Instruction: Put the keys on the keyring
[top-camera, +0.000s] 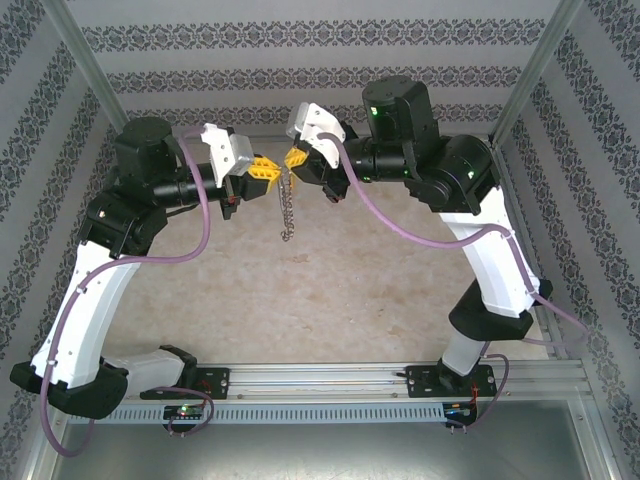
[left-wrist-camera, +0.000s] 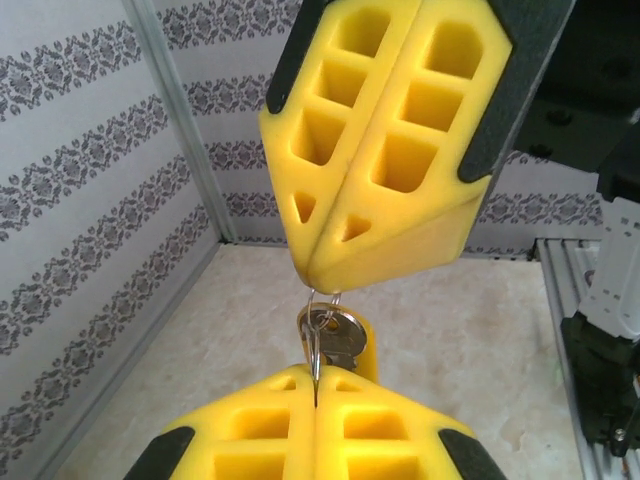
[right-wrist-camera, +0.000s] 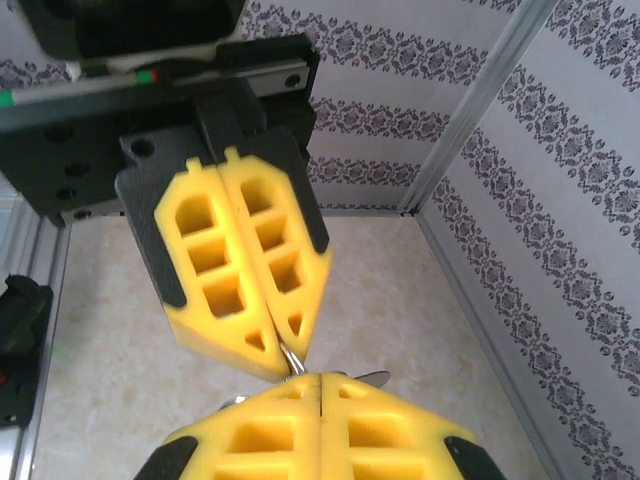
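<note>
High over the back middle of the table my two grippers meet tip to tip. My left gripper is shut on the thin silvery keyring, whose wire runs into the seam of its yellow fingers. From the other side my right gripper is shut on the same keyring. The keys hang close below the two tips, beside a short metal chain. In the left wrist view one round-headed key dangles from the wire in front of a yellow tag.
A beige table top lies beneath, well below the hanging chain. Patterned walls and metal corner posts enclose the back and sides. An aluminium rail carries both arm bases at the near edge.
</note>
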